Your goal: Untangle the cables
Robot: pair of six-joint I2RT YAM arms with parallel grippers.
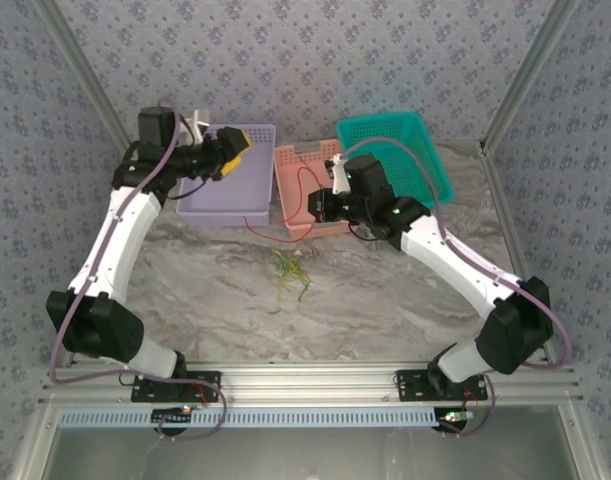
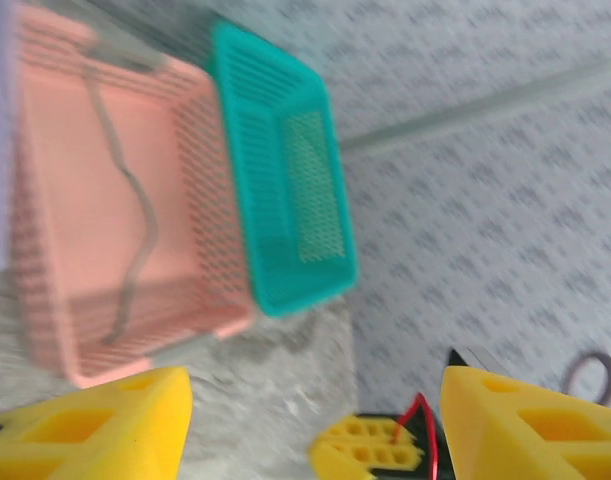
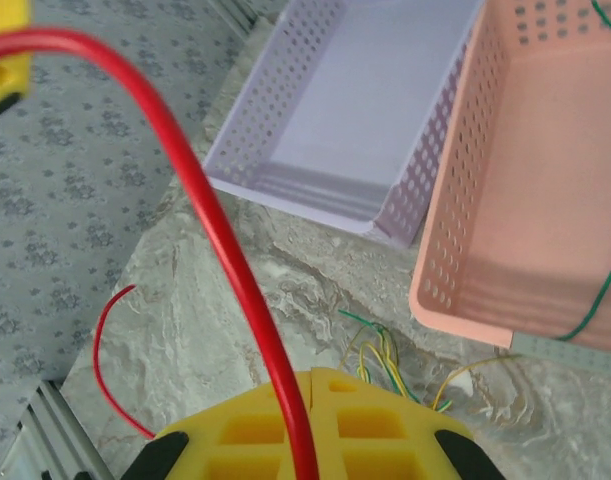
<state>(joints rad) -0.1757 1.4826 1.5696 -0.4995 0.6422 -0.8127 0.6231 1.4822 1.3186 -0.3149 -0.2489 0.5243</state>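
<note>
Yellow and green cables (image 1: 290, 270) lay tangled on the table (image 1: 405, 300), mid-front. Beyond, right gripper (image 3: 303, 400) was clamped on the red cable (image 3: 215, 230) by the pink basket (image 1: 288, 160). Left gripper (image 1: 230, 150) stood open by the purple basket (image 1: 255, 135).

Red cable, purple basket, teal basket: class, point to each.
red cable (image 3: 247, 290): right wrist view, its thick near stretch.
purple basket (image 3: 365, 90): right wrist view, its bare floor.
teal basket (image 2: 265, 170): left wrist view, inner wall.

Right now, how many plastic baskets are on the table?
3: a purple basket at the left, a pink basket in the middle, a teal basket at the right. None looks hidden.
</note>
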